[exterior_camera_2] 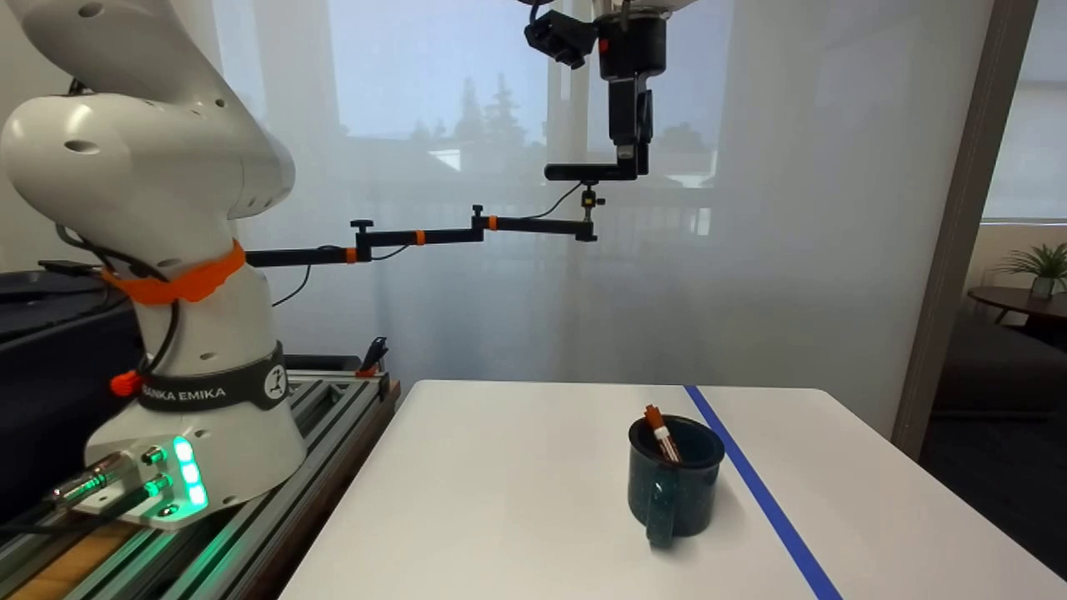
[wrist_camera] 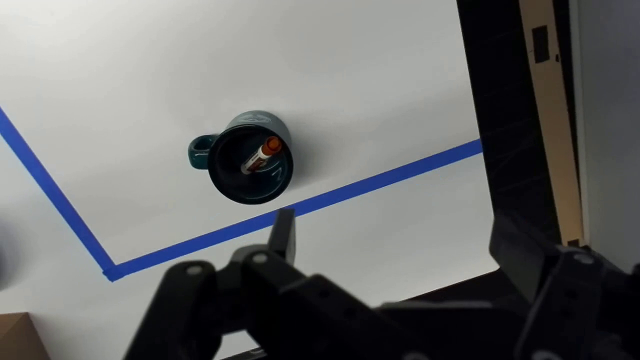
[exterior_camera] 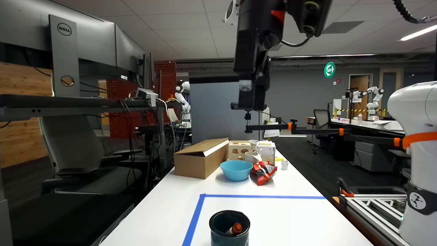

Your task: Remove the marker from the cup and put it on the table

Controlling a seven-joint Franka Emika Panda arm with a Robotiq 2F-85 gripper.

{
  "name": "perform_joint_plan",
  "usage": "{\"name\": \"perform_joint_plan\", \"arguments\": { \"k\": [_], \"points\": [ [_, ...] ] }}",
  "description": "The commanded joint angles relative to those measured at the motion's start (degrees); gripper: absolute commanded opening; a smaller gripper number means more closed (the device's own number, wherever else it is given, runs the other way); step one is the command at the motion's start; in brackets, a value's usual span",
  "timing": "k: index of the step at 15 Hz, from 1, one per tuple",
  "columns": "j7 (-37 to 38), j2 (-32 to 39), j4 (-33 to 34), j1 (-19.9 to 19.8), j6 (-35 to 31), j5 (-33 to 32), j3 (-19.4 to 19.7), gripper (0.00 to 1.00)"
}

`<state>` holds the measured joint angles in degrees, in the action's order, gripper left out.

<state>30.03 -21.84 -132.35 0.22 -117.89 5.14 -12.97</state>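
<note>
In our judgement, no step of the task is done yet, and nothing has been taken out. In the wrist view, the blue tape makes its corner at the lower left of the frame, stuck on the white table. Next, a little left of the centre, stands the cup, upright, with its handle turned to the left. The marker is inside this cup, tilted, with its orange-brown end upward and close to the right part of the rim. So we think that everything is left: to come down, to grasp the marker, to draw it out and to lay it on the table.

Further to the right comes the gripper, in the lower middle and lower right of the frame. Its two fingers are spread widely, one below the cup in the frame, its pair toward the right edge. Between them we find no object, so it has hold of nothing. It touches neither the cup nor the marker: in both exterior views it hangs in the upper part of the frame, high over the table and well apart from the cup.
</note>
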Motion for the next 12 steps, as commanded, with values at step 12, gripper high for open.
{"name": "perform_joint_plan", "arguments": {
  "k": [12],
  "points": [
    [18.74,7.44,-1.66,-1.97,-3.96,0.13,5.42,1.00]
  ]
}}
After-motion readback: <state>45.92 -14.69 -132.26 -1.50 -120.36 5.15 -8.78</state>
